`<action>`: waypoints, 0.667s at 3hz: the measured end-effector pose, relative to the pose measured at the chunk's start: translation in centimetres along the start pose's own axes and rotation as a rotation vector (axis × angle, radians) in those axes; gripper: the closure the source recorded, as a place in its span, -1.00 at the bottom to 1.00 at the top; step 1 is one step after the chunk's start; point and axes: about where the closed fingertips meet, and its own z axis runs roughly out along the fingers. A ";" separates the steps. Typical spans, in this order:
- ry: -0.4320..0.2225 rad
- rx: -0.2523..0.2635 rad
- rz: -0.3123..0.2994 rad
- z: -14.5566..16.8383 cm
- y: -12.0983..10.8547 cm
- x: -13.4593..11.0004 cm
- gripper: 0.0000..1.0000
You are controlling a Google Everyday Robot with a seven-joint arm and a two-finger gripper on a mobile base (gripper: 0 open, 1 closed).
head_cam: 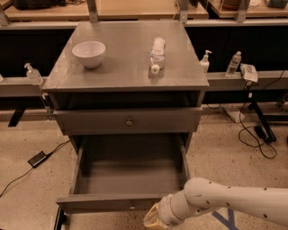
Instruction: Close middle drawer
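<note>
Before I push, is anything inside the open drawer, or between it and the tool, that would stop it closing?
Nothing visible. The drawer is empty inside, and its way back into the cabinet looks open. The tool is low at the drawer's front, right of centre, with nothing seen between them.

A robot lab, it seems: speckled floor [27,197], loose cables [257,140], pump bottles [205,60] on rails [227,81], wooden benches [135,9] behind. The gripper [152,219] sits low, at the front of the open drawer [103,203].
</note>
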 end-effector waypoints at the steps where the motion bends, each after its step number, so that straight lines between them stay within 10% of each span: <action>1: 0.015 0.106 -0.006 1.0 -1.9 1.5 1.00; 2: 0.002 0.153 0.005 1.5 -3.6 3.1 1.00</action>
